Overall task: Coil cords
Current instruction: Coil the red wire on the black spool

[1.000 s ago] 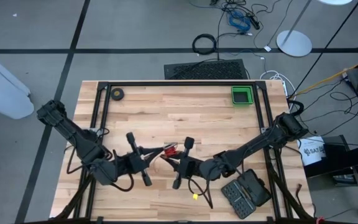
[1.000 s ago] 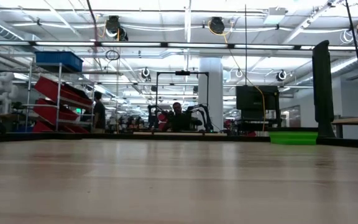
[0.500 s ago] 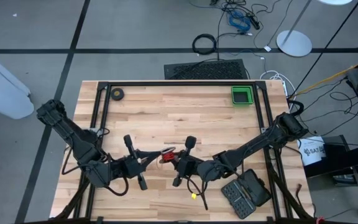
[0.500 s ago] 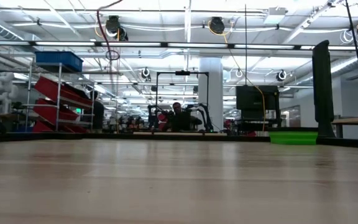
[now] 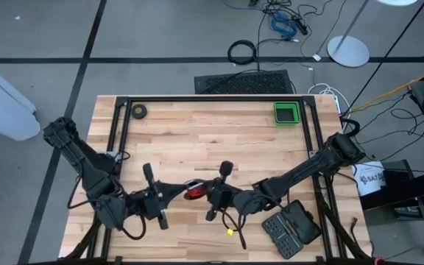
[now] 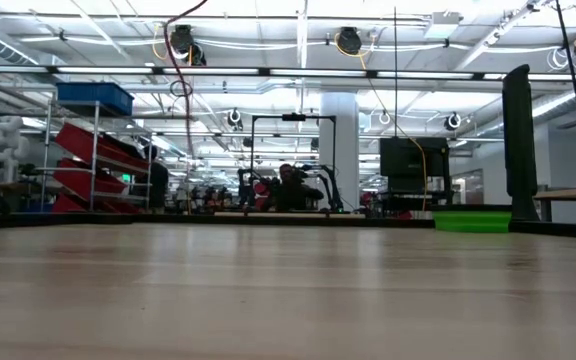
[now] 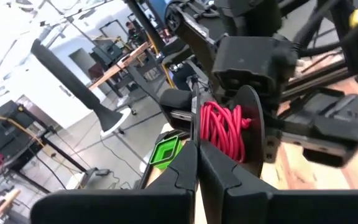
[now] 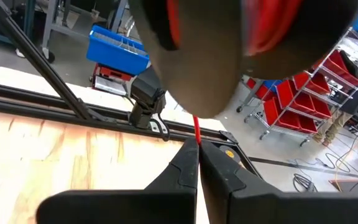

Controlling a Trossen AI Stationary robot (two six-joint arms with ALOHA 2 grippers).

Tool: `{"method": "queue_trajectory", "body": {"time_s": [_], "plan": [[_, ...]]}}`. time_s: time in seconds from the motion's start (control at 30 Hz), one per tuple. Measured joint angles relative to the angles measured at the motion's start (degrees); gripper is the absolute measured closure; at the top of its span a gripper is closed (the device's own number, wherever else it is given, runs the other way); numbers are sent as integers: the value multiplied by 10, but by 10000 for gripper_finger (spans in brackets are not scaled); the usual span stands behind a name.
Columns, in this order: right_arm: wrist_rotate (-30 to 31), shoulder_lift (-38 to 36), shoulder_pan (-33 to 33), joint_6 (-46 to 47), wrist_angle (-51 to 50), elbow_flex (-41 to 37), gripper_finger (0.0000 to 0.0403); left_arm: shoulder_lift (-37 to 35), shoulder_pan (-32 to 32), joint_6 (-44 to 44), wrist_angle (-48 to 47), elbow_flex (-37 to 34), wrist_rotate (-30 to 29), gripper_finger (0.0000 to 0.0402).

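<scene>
The cords are red wire wound into a small bundle [image 5: 192, 193] between dark round end plates; the bundle [image 7: 222, 130] is near the middle of the left wrist view. It hangs above the table's near middle, between my two grippers. From the left, my left gripper [image 5: 183, 191] comes in level and shut. My right gripper [image 5: 204, 194] meets it from the right, also shut. In the right wrist view the bundle [image 8: 266, 28] is a blur close to the lens. A loose red strand [image 6: 173, 60] curves down in the low view. My left gripper pinches the edge of a dark end plate between its shut fingertips [image 7: 185, 163], level, from the table's left. My right gripper pinches a red strand [image 8: 196, 129] at its shut fingertips [image 8: 188, 163], coming level from the right. The strand leads up to the bundle. My left gripper carries the bundle itself.
A green tray [image 5: 286, 112] stands at the far right corner and a small dark tape roll [image 5: 138, 111] at the far left. A black case [image 5: 291, 228] lies at the near right, a small yellow piece [image 5: 230, 232] near the front edge. Black frame rails [image 5: 121, 140] line the sides.
My left gripper has swung toward the table's near edge and rolled a little. The bundle has gone with it, nearer the front edge. My right gripper has stayed in place but turned at the wrist. A red strand has swung into the low view's upper left.
</scene>
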Motion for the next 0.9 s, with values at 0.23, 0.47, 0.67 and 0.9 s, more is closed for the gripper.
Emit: {"method": "queue_trajectory", "body": {"time_s": [0.23,0.47,0.67,0.9], "plan": [[-3,-29,4,34,-78,0,403,-3,-17,11,-45,0,0,393],[-29,-60,15,92,-130,0,403,-6,-20,6,-128,0,52,393],[-124,-85,16,183,-146,0,403,-6,-20,10,-157,1,78,393],[-155,-90,21,226,-160,0,403,-6,-20,25,-181,1,73,393]]}}
